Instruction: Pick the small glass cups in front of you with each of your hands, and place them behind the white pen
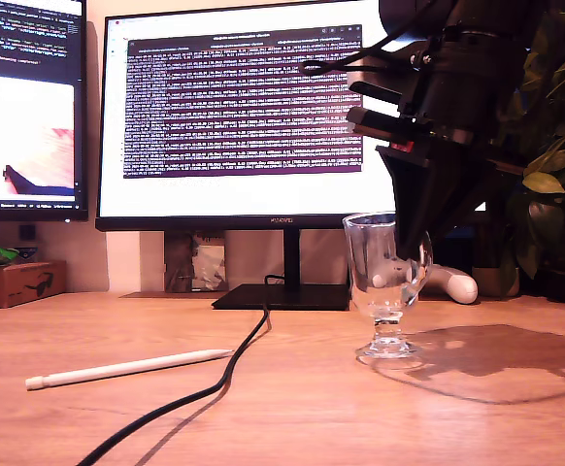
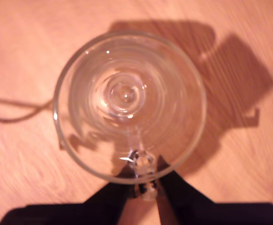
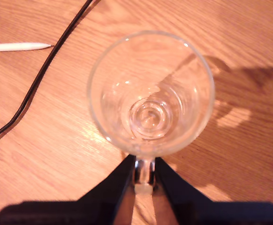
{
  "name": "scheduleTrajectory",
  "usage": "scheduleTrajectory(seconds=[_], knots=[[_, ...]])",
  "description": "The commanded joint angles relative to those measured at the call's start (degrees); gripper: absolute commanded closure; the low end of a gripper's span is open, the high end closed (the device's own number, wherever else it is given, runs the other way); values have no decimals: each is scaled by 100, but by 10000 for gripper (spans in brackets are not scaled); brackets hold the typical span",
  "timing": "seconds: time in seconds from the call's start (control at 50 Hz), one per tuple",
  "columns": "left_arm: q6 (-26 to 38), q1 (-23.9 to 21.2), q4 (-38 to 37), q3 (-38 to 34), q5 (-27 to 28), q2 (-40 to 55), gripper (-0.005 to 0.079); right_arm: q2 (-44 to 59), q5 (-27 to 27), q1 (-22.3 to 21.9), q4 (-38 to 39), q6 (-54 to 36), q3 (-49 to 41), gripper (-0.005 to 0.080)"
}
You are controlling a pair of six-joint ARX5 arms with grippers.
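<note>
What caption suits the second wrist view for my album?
Top-down on a clear glass mug, my second end effector pinching its handle; white pen, black cable nearby.

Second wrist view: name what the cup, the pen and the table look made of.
Cup: clear glass, glossy; the wood grain shows through it and highlights glint on its rim. Pen: smooth matte white, likely plastic. Table: wood or wood-look laminate, grain lines, slight sheen.
</note>
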Motion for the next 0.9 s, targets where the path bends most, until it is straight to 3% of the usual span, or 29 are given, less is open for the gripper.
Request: scheduleTrajectory(seconds=[0.0, 0.22, 0.24, 0.5, 0.88], knots=[[240, 2, -57, -11, 120, 87, 767, 17, -42, 28, 94, 2, -9, 765], [1025, -177, -256, -9, 173, 35, 767, 17, -44, 68, 166, -4, -9, 765], [1353, -201, -256, -9, 173, 20, 767, 17, -48, 68, 166, -4, -9, 765], [2588, -560, -162, 11, 96, -243, 767, 17, -188, 103, 328, -328, -9, 765], [3613, -1054, 57, 55, -55, -450, 767, 17, -190, 109, 492, -514, 151, 765]])
